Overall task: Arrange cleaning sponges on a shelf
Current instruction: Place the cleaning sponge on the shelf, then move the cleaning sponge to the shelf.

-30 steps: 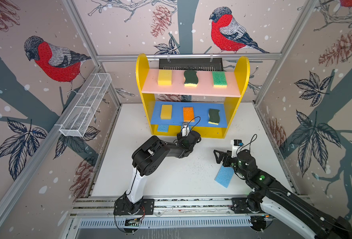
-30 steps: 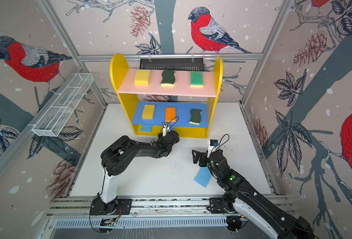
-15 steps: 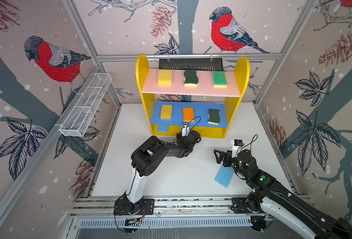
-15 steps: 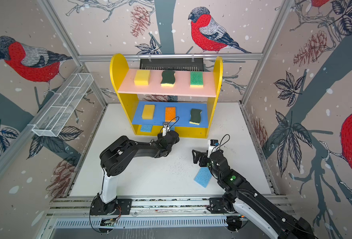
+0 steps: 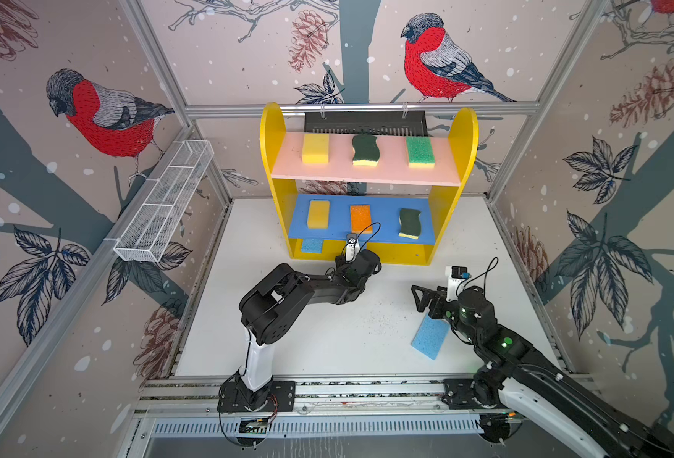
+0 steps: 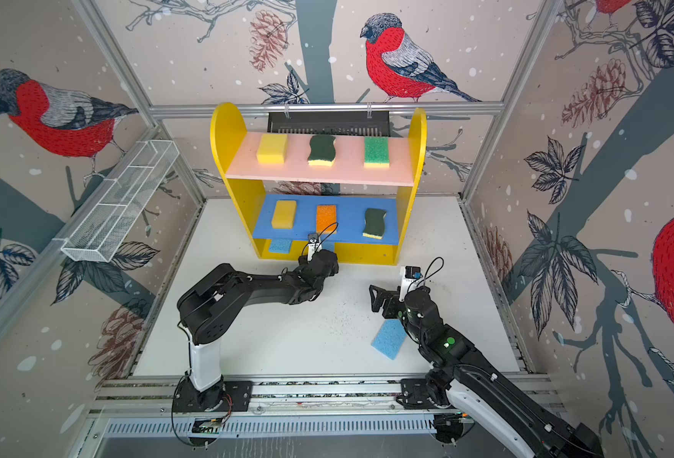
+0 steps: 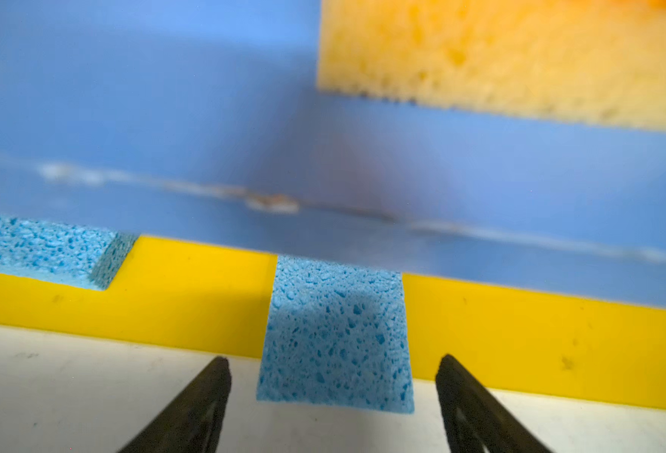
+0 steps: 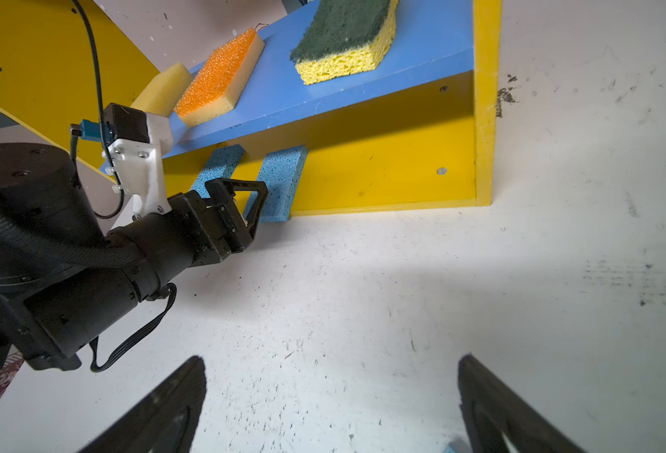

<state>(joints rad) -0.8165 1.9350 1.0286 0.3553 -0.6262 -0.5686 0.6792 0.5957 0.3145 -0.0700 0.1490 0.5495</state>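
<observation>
At the shelf [image 7: 166,306], left gripper [image 7: 334,357] gapes around blue sponge [image 7: 335,313], touching nothing.

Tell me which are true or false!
The pink top board holds three sponges. True.
The left hand is squeezing a blue sponge. False: its open fingers stand either side of the sponge without touching.
A light-blue sponge lies on the white table near the right arm. True.
The orange-topped sponge is on the pink board. False: it is on the blue middle board.
The right hand is open and holds nothing. True.
</observation>
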